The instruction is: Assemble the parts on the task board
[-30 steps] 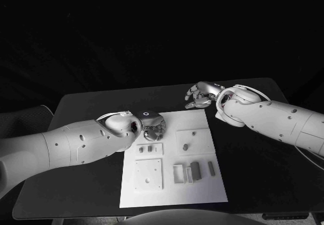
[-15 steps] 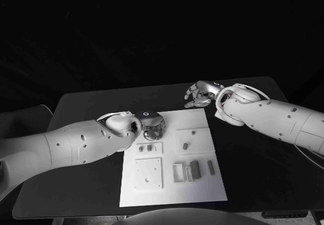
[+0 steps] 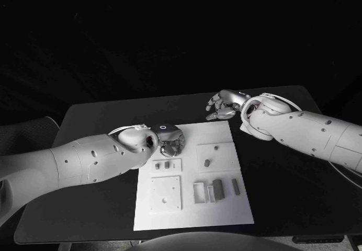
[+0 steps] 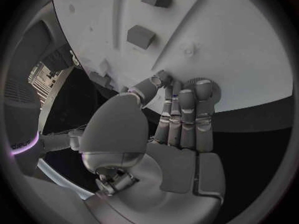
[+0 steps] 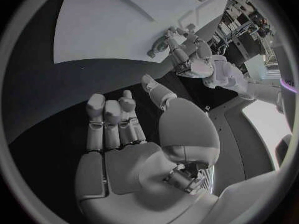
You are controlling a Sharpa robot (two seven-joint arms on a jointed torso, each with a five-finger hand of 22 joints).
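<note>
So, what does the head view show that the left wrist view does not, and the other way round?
Only the head view gives the whole white board, the long grey pieces near its front, and the right robot hand over the black table beyond the board. Only the left wrist view gives the left robot hand from its palm side, its fingertips at the board's edge. Both show the board and two small grey blocks in a raised frame.

Dim surroundings, bright board (fisheye edges)
</note>
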